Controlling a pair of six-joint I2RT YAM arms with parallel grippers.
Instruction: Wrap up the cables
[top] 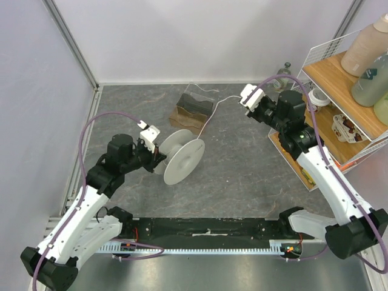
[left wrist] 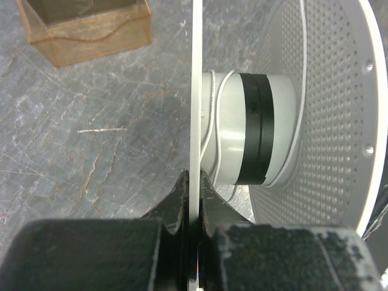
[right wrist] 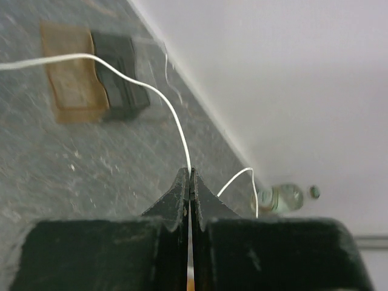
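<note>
My left gripper (left wrist: 194, 180) clamps spool (left wrist: 242, 139) rim; right gripper (right wrist: 190, 177) pinches cable (right wrist: 159, 97). Risk: if I let slack form, cable jumps rim ahead.

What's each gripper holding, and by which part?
Left gripper: white plastic spool, pinched by the rim of its near flange. Right gripper: thin white cable, pinched partway along, free end trailing beyond.

No lettering, label, brand, number or sign is legible on anything in these 3 views.
</note>
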